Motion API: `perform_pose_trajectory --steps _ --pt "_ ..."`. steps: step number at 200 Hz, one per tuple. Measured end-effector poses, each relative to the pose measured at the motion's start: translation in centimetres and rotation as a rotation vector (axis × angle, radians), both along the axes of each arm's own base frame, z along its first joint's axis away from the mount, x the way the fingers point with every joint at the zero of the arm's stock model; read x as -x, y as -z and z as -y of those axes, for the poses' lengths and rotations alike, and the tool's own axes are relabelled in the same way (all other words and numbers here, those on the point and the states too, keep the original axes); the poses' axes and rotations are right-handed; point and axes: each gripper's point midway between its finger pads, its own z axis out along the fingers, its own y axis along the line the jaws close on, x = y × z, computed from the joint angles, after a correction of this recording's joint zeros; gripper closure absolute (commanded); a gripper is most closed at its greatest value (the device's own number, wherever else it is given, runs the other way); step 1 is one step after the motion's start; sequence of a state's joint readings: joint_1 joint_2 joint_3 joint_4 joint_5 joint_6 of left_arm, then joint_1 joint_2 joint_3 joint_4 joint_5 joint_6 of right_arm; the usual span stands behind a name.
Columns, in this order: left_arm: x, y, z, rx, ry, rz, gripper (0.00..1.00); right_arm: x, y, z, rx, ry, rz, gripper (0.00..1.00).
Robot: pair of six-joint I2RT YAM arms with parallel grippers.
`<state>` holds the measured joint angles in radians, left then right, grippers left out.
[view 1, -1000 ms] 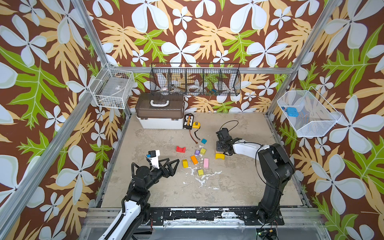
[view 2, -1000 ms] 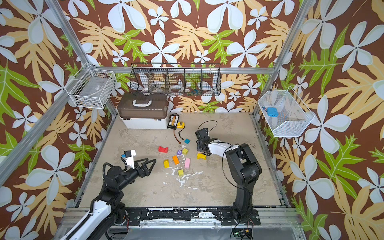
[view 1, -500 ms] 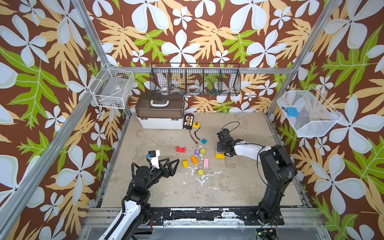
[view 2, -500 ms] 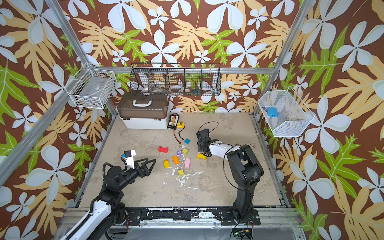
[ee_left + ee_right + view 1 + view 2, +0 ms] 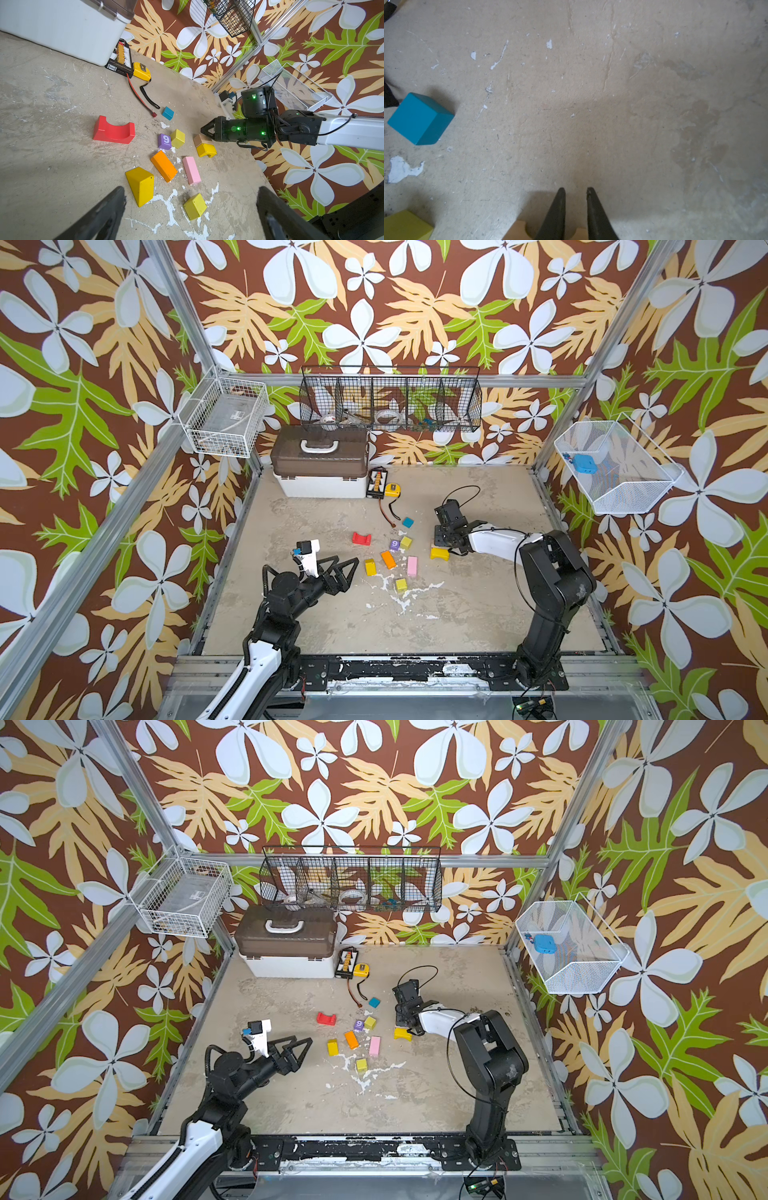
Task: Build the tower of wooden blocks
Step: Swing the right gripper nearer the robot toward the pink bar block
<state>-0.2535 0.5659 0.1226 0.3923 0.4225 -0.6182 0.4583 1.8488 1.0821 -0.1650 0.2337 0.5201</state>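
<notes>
Your right gripper (image 5: 204,133) reaches low over the sandy tabletop (image 5: 478,605). Its fingers are drawn close with only a slim gap, and the tips rest on a tan block (image 5: 200,139) that sits on a yellow arch block (image 5: 206,150); you cannot tell whether they pinch it. That two-piece stack is all there is of the tower, standing at the right edge of the loose blocks. Beside it lie a pink bar (image 5: 191,170), an orange bar (image 5: 164,168), a yellow wedge (image 5: 141,185) and a yellow cube (image 5: 195,206). A purple cube marked 9 (image 5: 164,141) sits just beside a yellow-green cube (image 5: 177,138), with a red arch (image 5: 113,131) to their left and a teal cube (image 5: 168,113) farther back. Your left gripper (image 5: 347,572) hovers wide open and empty at the left of the scatter, pointing toward it.
</notes>
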Motion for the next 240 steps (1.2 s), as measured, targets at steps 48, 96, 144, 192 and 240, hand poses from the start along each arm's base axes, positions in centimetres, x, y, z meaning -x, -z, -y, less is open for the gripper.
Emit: perform_pose_trajectory --steps 48,96,144,192,240 --pt "0.0 0.0 0.0 0.000 0.000 0.000 0.00 -0.4 -1.3 -0.2 -0.012 0.003 0.024 0.65" --pt "-0.3 0.7 -0.4 -0.021 -0.030 -0.022 0.00 0.2 -6.5 0.0 -0.057 0.004 0.128 0.53" --pt "-1.7 2.5 -2.3 -0.013 -0.172 -0.111 0.00 3.9 -12.1 -2.1 -0.108 -0.087 0.233 0.42" --pt "-4.5 2.2 -4.5 0.117 -0.374 -0.225 0.00 7.1 -19.3 -7.0 -0.362 -0.268 0.287 0.28" --pt "-4.4 2.2 -4.8 0.088 -0.376 -0.177 0.00 4.8 -15.7 -9.9 -0.328 -0.360 0.219 0.29"
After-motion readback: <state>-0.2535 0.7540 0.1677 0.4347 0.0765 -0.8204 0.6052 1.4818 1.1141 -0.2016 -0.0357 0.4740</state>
